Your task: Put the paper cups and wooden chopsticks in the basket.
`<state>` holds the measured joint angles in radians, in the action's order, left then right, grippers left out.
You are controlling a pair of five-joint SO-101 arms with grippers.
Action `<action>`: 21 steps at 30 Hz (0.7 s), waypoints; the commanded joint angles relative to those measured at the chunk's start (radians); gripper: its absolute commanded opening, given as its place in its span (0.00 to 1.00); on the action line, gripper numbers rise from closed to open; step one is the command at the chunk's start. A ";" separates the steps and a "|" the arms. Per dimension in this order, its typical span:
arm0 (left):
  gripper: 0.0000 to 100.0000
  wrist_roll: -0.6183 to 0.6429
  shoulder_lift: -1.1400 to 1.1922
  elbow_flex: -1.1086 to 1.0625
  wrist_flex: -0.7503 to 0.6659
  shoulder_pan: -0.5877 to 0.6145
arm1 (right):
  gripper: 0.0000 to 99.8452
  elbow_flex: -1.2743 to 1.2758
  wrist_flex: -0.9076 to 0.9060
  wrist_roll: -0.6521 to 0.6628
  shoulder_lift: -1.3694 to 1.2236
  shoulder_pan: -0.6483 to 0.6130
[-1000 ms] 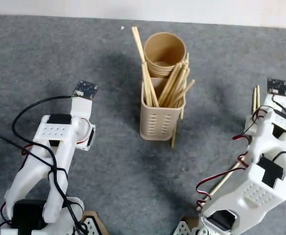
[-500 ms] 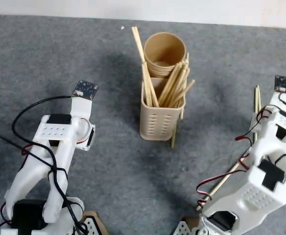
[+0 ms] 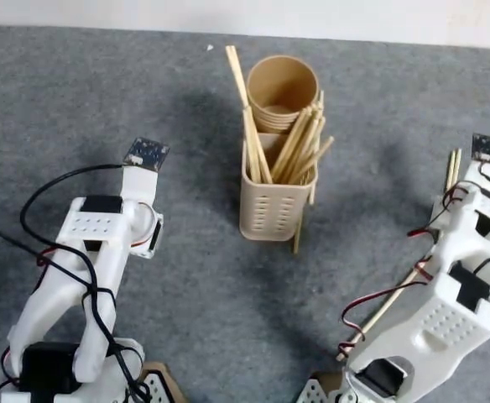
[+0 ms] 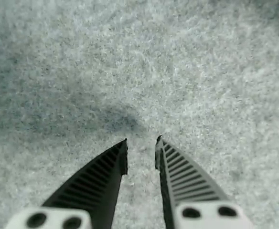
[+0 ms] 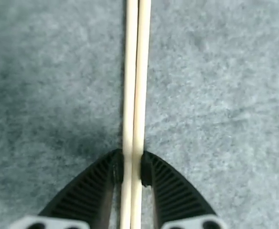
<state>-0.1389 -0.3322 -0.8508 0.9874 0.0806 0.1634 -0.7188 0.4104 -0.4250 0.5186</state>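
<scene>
Your right claw (image 5: 128, 169) pinches 2 pale wooden chopsticks (image 5: 135, 71) lying along its axis, the beige perforated basket (image 3: 274, 210) to its left; left claw (image 4: 141, 155) slightly agape, empty.

The wooden chopsticks (image 5: 142, 71) look pale and smooth; the paper cups (image 3: 283, 88) matt brown. The basket (image 3: 274, 214) is beige matt plastic, the table (image 3: 77, 75) rough grey cloth.

Right arm (image 3: 456, 295) barely moved; right gripper (image 5: 129, 169) closed on the chopsticks (image 5: 135, 71).
</scene>
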 commanded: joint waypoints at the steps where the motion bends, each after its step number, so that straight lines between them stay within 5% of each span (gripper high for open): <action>1: 0.12 0.005 -0.022 0.004 -0.011 -0.015 | 0.01 -0.076 -0.084 -0.084 0.081 -0.028; 7: 0.12 0.005 -0.022 0.004 -0.011 -0.015 | 0.01 -0.205 -0.165 -0.373 0.389 -0.113; 14: 0.12 0.005 -0.022 0.004 -0.011 -0.013 | 0.01 -0.239 -0.087 -0.384 0.723 -0.424; 21: 0.12 0.005 -0.022 0.005 -0.011 -0.010 | 0.01 -0.108 0.278 -0.388 0.920 -0.605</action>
<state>-0.1389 -0.3322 -0.8508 0.9874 0.0806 0.0038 -0.5915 0.0330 0.4035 -0.0368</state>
